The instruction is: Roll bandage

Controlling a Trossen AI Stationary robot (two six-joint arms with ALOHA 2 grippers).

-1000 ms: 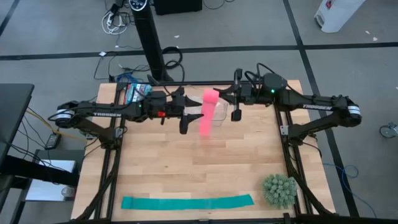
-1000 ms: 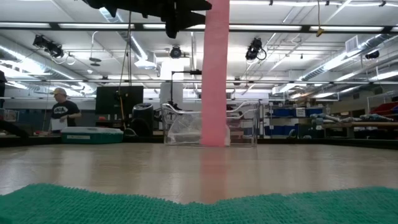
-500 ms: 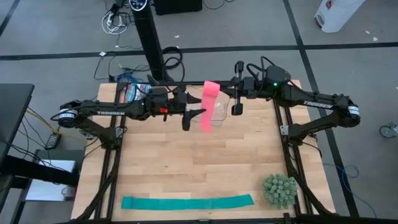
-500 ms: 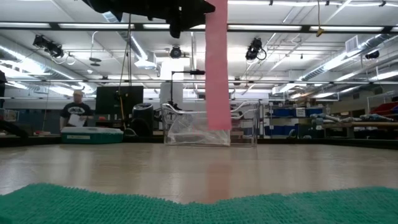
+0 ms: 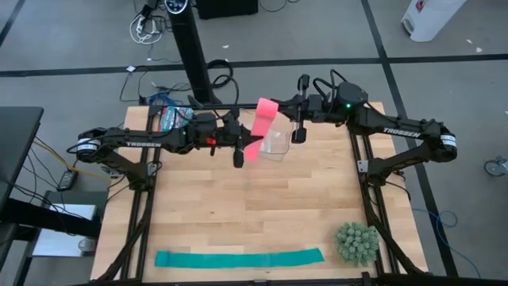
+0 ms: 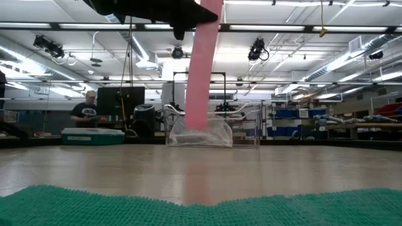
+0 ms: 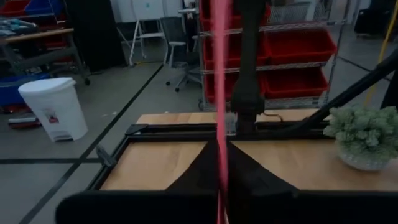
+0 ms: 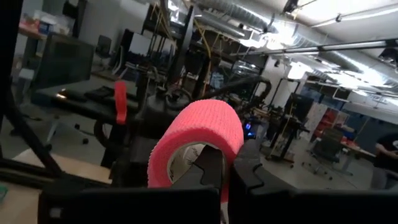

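High above the bench (image 5: 262, 214), the right gripper (image 5: 279, 121) pinched the rolled end of the bandage (image 5: 260, 127). The left gripper (image 5: 248, 144) clamped the hanging tail, apparently keeping it taut for winding.

Teal strip (image 5: 239, 258) lies along the near edge, spiky green plant (image 5: 355, 243) near-right, clear container (image 5: 275, 144) far centre.

On the counter (image 5: 238, 214), a clear container (image 5: 274, 144) sits toward 12 o'clock. A long strip (image 5: 238, 258) lies along the 6 o'clock edge; a spiky plant (image 5: 355, 242) sits at 4 o'clock.
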